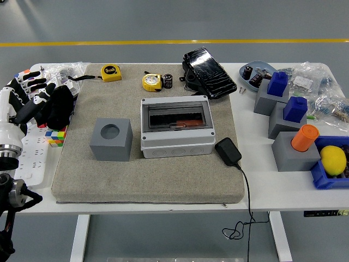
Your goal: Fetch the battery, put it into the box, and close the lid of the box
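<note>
Workshop: tape measures [152, 82], painted concrete floor [163, 22]

The left arm enters at the picture's left edge, its white forearm angled upward; the left hand [34, 94] sits at the worktop's left end, palm turned inward, fingers [28, 80] loosely spread and holding nothing; the right arm is out of view.
</note>
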